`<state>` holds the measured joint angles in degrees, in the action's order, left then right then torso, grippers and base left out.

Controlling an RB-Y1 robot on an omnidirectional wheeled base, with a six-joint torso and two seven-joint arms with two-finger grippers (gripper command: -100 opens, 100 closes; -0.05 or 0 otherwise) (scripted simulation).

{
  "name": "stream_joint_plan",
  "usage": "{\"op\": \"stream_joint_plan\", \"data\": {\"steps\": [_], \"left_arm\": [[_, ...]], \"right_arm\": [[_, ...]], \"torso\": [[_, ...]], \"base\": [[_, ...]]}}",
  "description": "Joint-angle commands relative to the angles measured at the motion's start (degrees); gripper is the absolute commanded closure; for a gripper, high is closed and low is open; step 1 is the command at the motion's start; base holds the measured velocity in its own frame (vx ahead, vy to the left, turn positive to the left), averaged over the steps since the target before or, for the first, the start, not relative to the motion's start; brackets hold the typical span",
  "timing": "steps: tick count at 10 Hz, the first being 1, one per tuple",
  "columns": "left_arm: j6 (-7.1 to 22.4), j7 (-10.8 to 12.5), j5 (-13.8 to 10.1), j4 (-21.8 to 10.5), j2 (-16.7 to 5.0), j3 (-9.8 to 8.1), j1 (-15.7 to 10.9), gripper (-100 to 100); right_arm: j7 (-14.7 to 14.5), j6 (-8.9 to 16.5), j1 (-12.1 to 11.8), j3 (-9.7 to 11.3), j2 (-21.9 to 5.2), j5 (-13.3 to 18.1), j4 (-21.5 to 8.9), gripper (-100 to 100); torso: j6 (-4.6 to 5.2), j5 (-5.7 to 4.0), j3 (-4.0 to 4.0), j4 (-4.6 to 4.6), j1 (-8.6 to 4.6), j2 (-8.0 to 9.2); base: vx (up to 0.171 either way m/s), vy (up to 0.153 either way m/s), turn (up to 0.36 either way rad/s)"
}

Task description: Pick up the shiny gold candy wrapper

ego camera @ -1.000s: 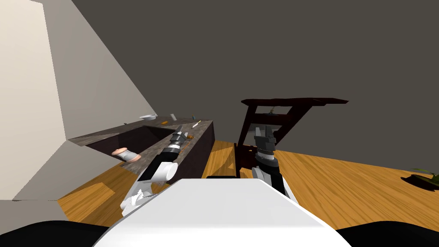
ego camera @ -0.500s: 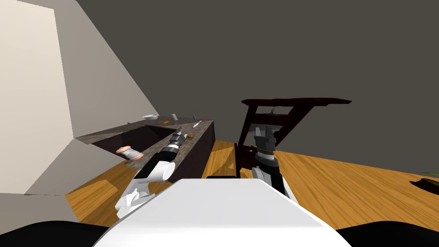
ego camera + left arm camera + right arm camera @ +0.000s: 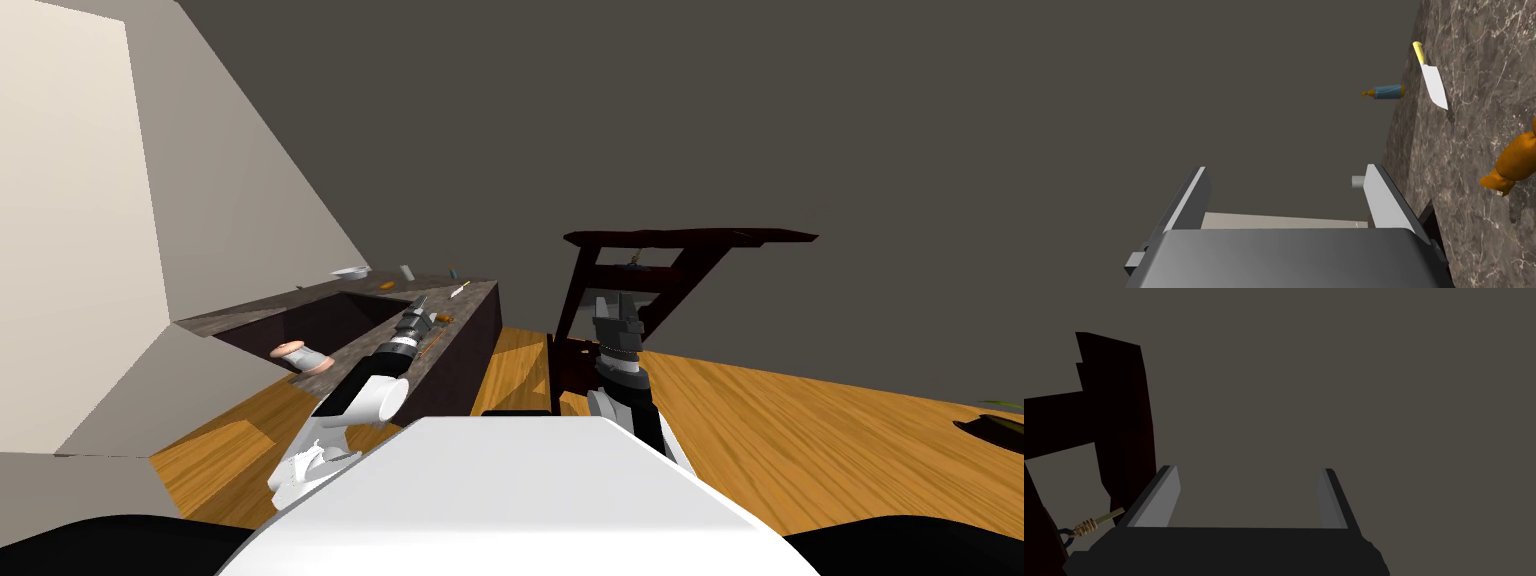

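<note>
The left end effector (image 3: 1286, 172) hangs low over the grey-brown marbled counter (image 3: 1459, 165), its two fingers standing apart with nothing between them. It points along the counter top, not down at it. The orange-gold candy wrapper (image 3: 1516, 160) lies flat on the stone just beside it, off the outer side of the finger nearest the counter and slightly ahead of that fingertip, so it is outside the gap and not touched. One twisted end points back towards the hand. The long axis seems to run roughly the way the fingers point, slanting a little away from them; the far end is cut off, so I cannot tell exactly.

The next move probably calls for the wrist to swing sideways and tip down until the fingers straddle the wrapper's narrow width.

Farther along the counter lie a yellow-handled knife (image 3: 1434, 85) and, beyond it, a blue tube (image 3: 1388, 92), both well apart from the wrapper.

The right end effector (image 3: 617, 310), also with fingers apart and empty, is held off the counter before a dark wooden frame (image 3: 690, 238), so the left is clearly nearer.
</note>
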<state>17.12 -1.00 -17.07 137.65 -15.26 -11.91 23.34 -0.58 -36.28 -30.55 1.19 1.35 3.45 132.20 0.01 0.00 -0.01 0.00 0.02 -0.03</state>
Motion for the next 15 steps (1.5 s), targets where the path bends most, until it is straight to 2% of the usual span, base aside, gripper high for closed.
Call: {"op": "stream_joint_plan", "data": {"steps": [1,2,7,15], "left_arm": [[0.00,0.00,0.00,0.00,0.00,0.00,0.00,-100],[0.00,0.00,0.00,0.00,0.00,0.00,0.00,-100],[5.86,0.64,-3.01,-1.97,-2.99,-0.46,-0.52,-100],[17.98,1.97,-9.40,-5.74,-9.16,-1.28,-1.29,-100]], "right_arm": [[0.00,0.00,0.00,0.00,0.00,0.00,0.00,0],[0.00,0.00,0.00,0.00,0.00,0.00,0.00,0],[0.00,0.00,-0.01,0.00,0.00,0.00,0.00,0],[0.00,0.00,-0.01,-0.01,0.00,0.00,0.00,0]], "torso": [[0.00,0.00,0.00,0.00,0.00,0.00],[0.00,0.00,-0.01,0.00,0.01,-0.01],[0.00,0.03,-0.11,-0.05,0.11,-0.19],[0.00,0.04,-0.18,-0.07,0.14,-0.30]], "base": [[0.009,0.007,-0.029],[-0.005,-0.004,0.017],[0.044,0.024,-0.034],[0.064,0.034,-0.043]]}}
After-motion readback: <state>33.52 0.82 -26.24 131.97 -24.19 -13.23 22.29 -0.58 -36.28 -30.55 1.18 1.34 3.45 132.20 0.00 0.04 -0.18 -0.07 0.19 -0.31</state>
